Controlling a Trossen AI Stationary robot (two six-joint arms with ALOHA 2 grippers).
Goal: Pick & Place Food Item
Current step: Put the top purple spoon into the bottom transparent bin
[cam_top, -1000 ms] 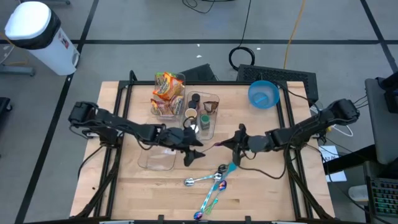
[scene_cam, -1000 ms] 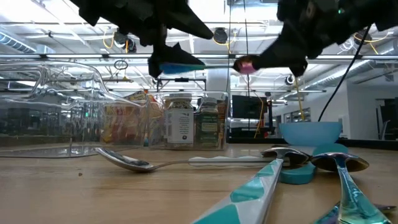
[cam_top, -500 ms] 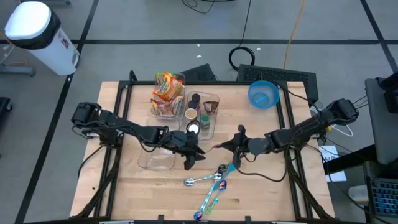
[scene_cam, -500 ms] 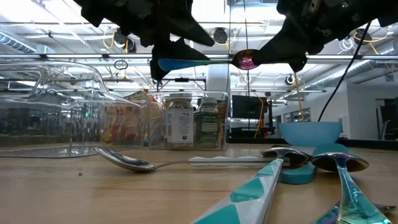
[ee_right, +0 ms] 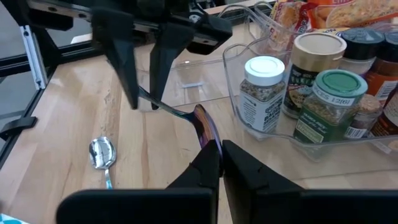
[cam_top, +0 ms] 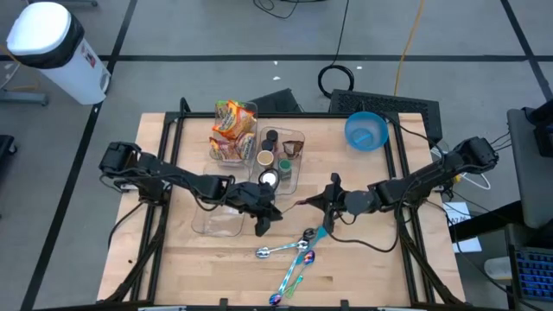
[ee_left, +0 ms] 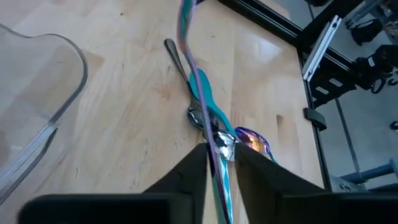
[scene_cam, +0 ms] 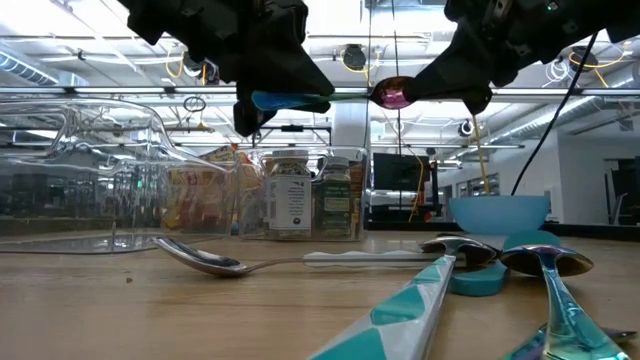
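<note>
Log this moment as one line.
right gripper: shut on spoon, midair | left gripper: at spoon's other end | stage: handover

The table [cam_top: 363,259] is pale wood, smooth, with a soft sheen and visible grain. Held between the two grippers, the spoon [ee_right: 200,119] has an iridescent metal finish, purple to teal, glossy. Both the left gripper [ee_left: 216,163] and the right gripper [ee_right: 218,155] have matt black fingers that look like plastic. Below them lie a polished, mirror-bright metal spoon [scene_cam: 200,258] and glossy rainbow-tinted spoons [cam_top: 298,259] with teal patterned handles. Beside the right gripper, a clear glossy plastic bin [ee_right: 311,144] holds spice jars [ee_right: 263,87] with paper labels and plastic lids. Near the left gripper sits an empty clear plastic container [ee_left: 43,118]. The bowl [cam_top: 366,130] is smooth blue plastic. The snack packets [cam_top: 232,121] are shiny printed foil.
</note>
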